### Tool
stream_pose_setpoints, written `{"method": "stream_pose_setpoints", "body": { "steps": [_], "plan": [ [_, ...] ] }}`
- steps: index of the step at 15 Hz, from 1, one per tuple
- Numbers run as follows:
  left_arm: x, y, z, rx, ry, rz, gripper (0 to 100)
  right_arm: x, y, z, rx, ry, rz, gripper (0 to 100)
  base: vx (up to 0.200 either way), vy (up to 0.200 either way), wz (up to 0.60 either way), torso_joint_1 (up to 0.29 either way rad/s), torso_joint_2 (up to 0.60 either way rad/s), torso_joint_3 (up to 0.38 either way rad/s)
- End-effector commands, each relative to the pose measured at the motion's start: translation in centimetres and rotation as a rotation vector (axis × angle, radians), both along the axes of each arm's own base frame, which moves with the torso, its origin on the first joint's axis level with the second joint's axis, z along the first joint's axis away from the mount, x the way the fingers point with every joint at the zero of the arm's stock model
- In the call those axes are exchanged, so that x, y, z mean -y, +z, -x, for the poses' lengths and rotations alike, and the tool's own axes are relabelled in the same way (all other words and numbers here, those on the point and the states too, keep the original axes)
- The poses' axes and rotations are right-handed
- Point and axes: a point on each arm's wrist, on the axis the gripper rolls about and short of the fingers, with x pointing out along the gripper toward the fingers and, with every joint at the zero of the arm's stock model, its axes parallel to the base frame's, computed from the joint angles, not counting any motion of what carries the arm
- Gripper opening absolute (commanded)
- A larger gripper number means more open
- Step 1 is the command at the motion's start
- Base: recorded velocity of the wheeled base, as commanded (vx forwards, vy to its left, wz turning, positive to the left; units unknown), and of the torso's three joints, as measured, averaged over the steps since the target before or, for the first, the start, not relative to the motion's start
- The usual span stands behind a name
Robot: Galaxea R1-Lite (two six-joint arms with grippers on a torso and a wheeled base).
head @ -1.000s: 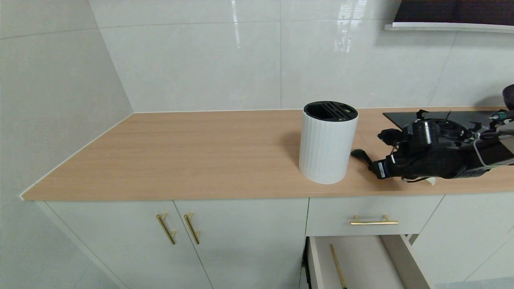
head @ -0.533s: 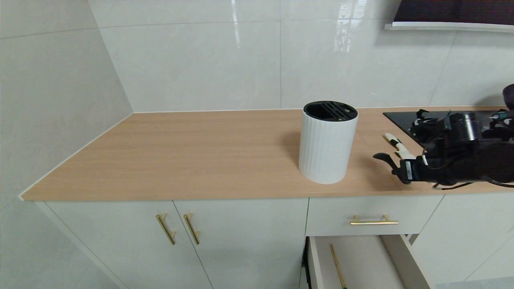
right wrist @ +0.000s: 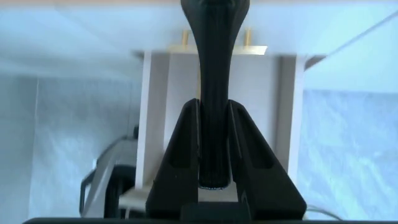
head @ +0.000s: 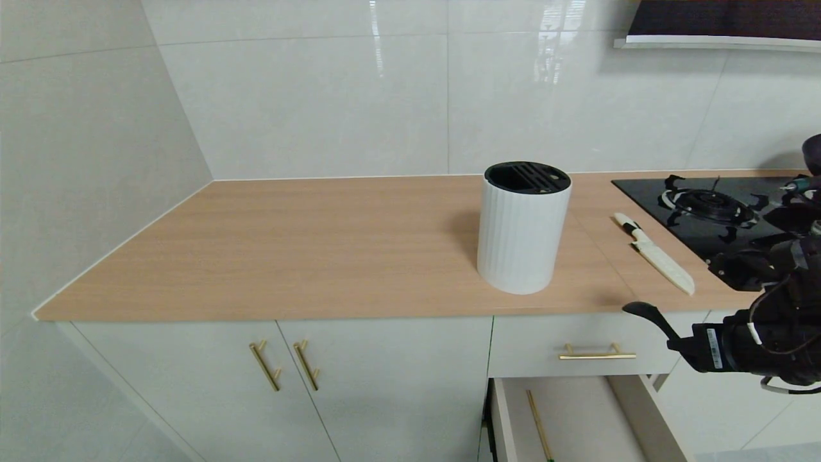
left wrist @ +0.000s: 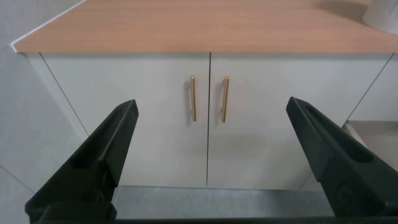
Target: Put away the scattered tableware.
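The black utensil (head: pixel 644 316) is in the right pincer (right wrist: pixel 213 124), whose two fingers are pressed tight on its slim black shaft. Its rounded end points away from the pincer toward the robot's left. Whether it is a spoon or a ladle I cannot tell, because its rounded head is seen only edge-on. The pincer hangs in front of the edge of the counter (head: pixel 321 244), a little higher than the counter top, and the utensil touches nothing else.

The knife (head: pixel 654 253), with a pale blade and a black and white handle, lies flat on the counter, lower and farther from the robot than the right pincer. Its blade tip points toward the counter edge, near the pincer. Beyond the pincer is the black stove (head: pixel 705 205), just beside the knife. The white holder (head: pixel 523 231) with the black slotted top stands upright on the counter, well apart to the pincer's left. Below the pincer, to its left, is the open drawer (head: pixel 577 417), with a thin stick (head: pixel 539 427) inside it.

The left pincer (left wrist: pixel 211 106) has its fingers spread wide, holding nothing, and in front of it are two cabinet doors (left wrist: pixel 155 118) with gold handles (left wrist: pixel 193 98).
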Motion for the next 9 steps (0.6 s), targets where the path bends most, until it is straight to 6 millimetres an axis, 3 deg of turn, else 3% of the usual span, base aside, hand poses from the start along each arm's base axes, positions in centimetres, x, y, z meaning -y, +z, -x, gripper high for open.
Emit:
{"method": "stream_pose_setpoints", "body": {
  "steps": [1,9],
  "plan": [
    [0.00,0.01,-0.01,-0.001,0.000,0.001,100,-1.01,-0.38,0.85,-0.013,0.049,0.001,0,0.000,0.000,0.00,0.000,0.00,0.000],
    [0.00,0.01,-0.01,-0.001,0.000,0.001,100,-1.29,-0.94,0.81,-0.035,0.063,0.005,0,0.000,0.000,0.00,-0.202,0.45,0.243]
  ]
}}
